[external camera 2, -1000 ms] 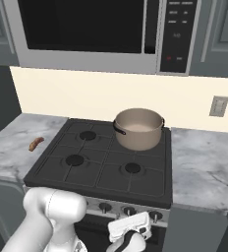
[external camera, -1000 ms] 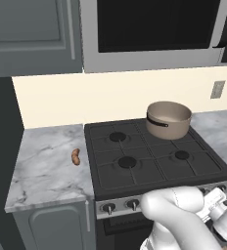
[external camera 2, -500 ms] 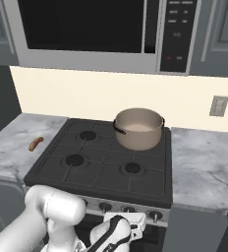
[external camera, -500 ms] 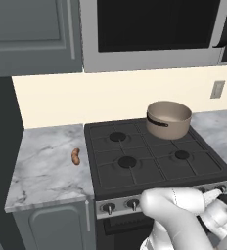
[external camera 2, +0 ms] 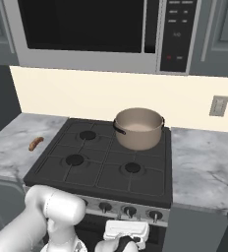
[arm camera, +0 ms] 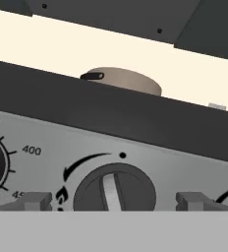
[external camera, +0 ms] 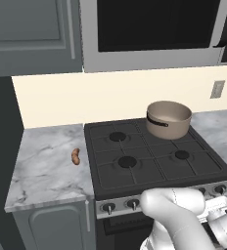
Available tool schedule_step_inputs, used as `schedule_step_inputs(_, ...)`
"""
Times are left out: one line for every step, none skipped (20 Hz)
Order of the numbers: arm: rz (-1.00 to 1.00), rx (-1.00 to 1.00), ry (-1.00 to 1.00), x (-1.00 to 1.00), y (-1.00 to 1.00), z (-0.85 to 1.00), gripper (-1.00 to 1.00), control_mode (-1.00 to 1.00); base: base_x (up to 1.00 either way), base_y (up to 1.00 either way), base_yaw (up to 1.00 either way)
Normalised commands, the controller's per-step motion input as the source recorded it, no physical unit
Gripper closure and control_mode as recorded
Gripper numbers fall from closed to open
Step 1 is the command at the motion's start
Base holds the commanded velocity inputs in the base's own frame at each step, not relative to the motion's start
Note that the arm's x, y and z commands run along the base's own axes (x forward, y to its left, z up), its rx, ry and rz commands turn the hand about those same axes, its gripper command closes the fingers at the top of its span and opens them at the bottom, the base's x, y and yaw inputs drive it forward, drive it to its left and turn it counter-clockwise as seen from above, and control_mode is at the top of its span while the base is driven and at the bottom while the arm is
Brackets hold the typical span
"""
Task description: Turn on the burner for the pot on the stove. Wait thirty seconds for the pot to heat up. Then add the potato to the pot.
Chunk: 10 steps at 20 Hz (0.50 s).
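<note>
The pot (external camera 2: 138, 128) stands on the far right burner of the stove (external camera 2: 101, 167), lidless and, as far as its beige inside shows, with nothing in it, while the potato (external camera: 76, 156) lies apart on the marble worktop (external camera: 47, 171) left of the stove. The gripper (arm camera: 113, 199) hangs low before the silver front panel, jaws spread wide and gripping nothing, flanking a dark knob (arm camera: 114, 192). I judge it is placed to pinch and turn it for the pot's burner.

A home kitchen is indicated by a gas stove (external camera: 154, 158), microwave (external camera 2: 101, 29) mounted above, grey cabinets (external camera: 32, 34) and marble tabletop (external camera: 47, 168).
</note>
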Motion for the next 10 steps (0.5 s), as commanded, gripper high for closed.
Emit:
schedule_step_inputs(0.00, 0.00, -0.10, -0.34, 0.00, 0.06, -1.00, -1.00, 0.00, 0.00, 0.00)
schedule_step_inputs(0.00, 0.00, -0.09, -0.19, 0.00, 0.06, -1.00, -1.00, 0.00, 0.00, 0.00)
schedule_step_inputs(0.00, 0.00, -0.08, -0.08, 0.00, 0.10, -1.00, -1.00, 0.00, 0.00, 0.00)
schedule_step_inputs(0.00, 0.00, 0.00, 0.00, 0.00, 0.00, -1.00, -1.00, 0.00, 0.00, 0.00)
schedule_step_inputs(0.00, 0.00, 0.00, 0.00, 0.00, 0.00, -1.00, -1.00, 0.00, 0.00, 0.00)
schedule_step_inputs(0.00, 0.00, 0.00, 0.00, 0.00, 0.00, -1.00, -1.00, 0.00, 0.00, 0.00)
schedule_step_inputs(0.00, 0.00, 0.00, 0.00, 0.00, 0.00, -1.00, -1.00, 0.00, 0.00, 0.00)
schedule_step_inputs(0.00, 0.00, -0.02, 0.00, 0.00, 0.00, -1.00, -1.00, 0.00, 0.00, 0.00)
schedule_step_inputs(0.00, 0.00, -0.01, 0.00, 0.00, 0.00, -1.00, -1.00, 0.00, 0.00, 0.00)
schedule_step_inputs(0.00, 0.00, -0.01, 0.00, 0.00, 0.00, -1.00, -1.00, 0.00, 0.00, 0.00)
